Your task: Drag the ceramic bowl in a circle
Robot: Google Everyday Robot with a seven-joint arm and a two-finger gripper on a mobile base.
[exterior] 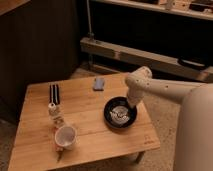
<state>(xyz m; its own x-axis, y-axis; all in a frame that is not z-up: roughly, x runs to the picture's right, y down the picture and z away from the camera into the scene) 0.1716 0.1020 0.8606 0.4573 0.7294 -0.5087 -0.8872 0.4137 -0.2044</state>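
Observation:
The ceramic bowl [113, 120], glossy black and shallow, sits on the right half of the wooden table [85, 107], near its right edge. A pale glint shows inside it. My white arm reaches in from the right and bends down over the bowl. The gripper [128, 106] is at the bowl's far right rim, shut on it. The wrist hides that part of the rim.
A white cup [65, 136] stands at the table's front left, with a small bottle-like thing [56, 116] just behind it. A dark striped object [54, 93] lies at the left and a grey-blue pad [99, 83] at the back edge. A metal rail runs behind the table.

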